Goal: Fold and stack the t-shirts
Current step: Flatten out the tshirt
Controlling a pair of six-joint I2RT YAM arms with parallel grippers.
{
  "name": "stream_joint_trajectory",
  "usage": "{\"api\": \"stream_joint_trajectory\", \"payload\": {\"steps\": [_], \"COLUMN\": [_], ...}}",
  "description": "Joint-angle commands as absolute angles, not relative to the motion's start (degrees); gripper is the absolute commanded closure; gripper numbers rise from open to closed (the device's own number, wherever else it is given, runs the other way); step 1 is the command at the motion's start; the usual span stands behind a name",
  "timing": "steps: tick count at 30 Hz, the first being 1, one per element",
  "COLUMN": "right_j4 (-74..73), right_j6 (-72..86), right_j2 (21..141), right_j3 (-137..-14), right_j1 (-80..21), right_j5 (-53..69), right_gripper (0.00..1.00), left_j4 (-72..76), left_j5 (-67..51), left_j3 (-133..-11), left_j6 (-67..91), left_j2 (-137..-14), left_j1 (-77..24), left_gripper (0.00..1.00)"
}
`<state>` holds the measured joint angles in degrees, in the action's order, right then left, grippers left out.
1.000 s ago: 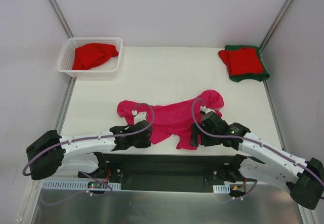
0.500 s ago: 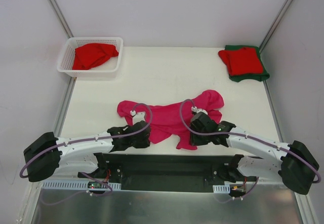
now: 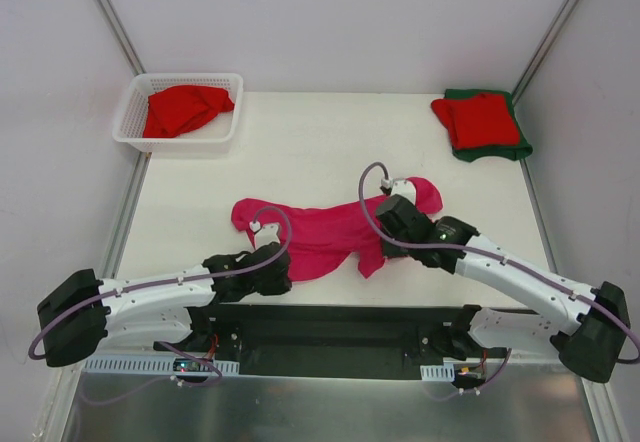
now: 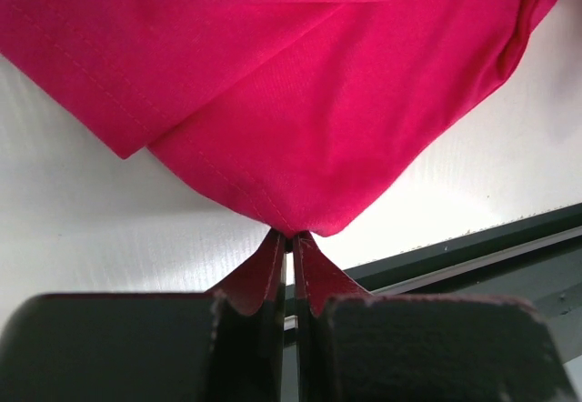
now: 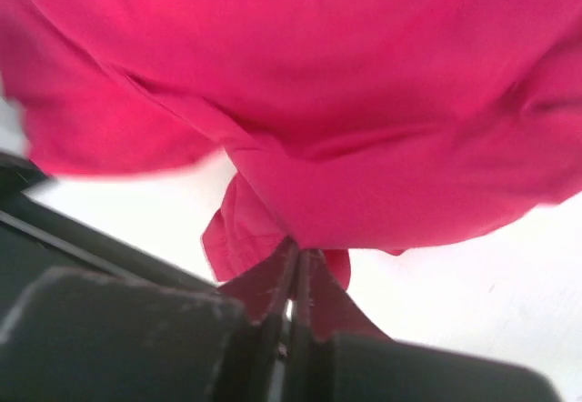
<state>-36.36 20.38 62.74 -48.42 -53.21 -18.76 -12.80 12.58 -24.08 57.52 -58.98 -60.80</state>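
Note:
A bright magenta-pink t-shirt (image 3: 330,230) lies crumpled near the table's front edge. My left gripper (image 3: 268,278) is shut on its near left hem, and the pinched cloth corner (image 4: 293,225) shows at the fingertips in the left wrist view. My right gripper (image 3: 392,234) is shut on a fold of the same t-shirt (image 5: 300,147) at its right side, lifted a little. A red t-shirt (image 3: 183,108) lies in the white basket (image 3: 128,112) at the back left. A folded red t-shirt (image 3: 480,119) rests on a folded dark green t-shirt (image 3: 516,148) at the back right.
The table's front edge with the black base plate (image 3: 330,327) runs just in front of both grippers. Grey walls close the table in at the left, right and back.
My right gripper closed on the pink t-shirt's right side and moved back and up with it. The left arm slid slightly toward the front edge, still holding the cloth.

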Motion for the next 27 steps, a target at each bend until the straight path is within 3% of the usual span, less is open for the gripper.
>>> {"api": "stream_joint_trajectory", "payload": {"steps": [1,13,27], "right_j4": [-42.3,-38.4,-29.8], "right_j6": [14.7,8.8,-2.5], "right_j2": [65.2,75.8,90.8], "right_j3": [-58.9,-69.0,-83.5], "right_j1": [-52.1,-43.1,-27.7], "right_j5": [-31.5,-36.0,-30.1], "right_gripper": [0.99,0.99,0.99], "left_j4": [-14.1,-17.6,-24.7], "left_j5": [14.4,15.6,16.8], "left_j3": [-23.1,-22.1,-20.1], "left_j6": [58.5,59.5,62.3], "left_j2": [-57.2,-52.6,-45.8], "left_j1": [-61.2,-61.2,-61.2], "left_gripper": [1.0,1.0,1.0]}}
